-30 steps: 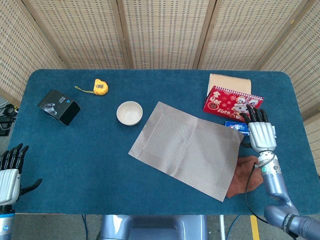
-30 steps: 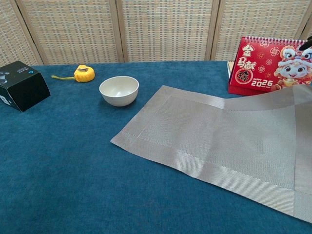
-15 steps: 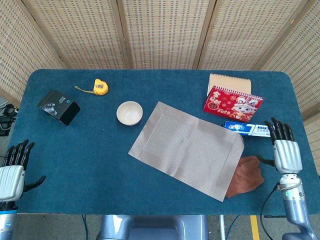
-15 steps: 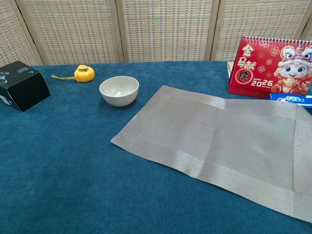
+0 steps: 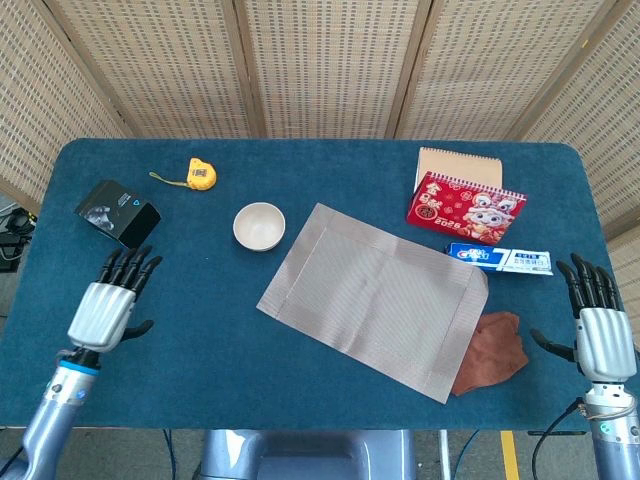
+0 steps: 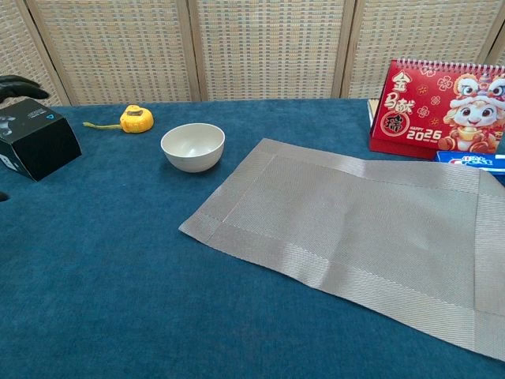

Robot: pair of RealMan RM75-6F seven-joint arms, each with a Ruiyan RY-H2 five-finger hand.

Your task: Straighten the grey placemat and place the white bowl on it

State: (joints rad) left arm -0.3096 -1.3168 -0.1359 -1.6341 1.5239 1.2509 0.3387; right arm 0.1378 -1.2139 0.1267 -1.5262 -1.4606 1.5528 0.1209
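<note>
The right hand (image 5: 603,340) has been pulled back to the table's right edge with its fingers spread and nothing in them, and the grey placemat (image 5: 372,297) is now let go and lies flat, though it is still turned at a slant. The left hand (image 5: 108,305) has been brought up over the table, fingers apart and empty, near the black box (image 5: 118,213). The white bowl (image 5: 259,226) is left just beside the placemat's top left corner, so it is likely to be picked up next.
</note>
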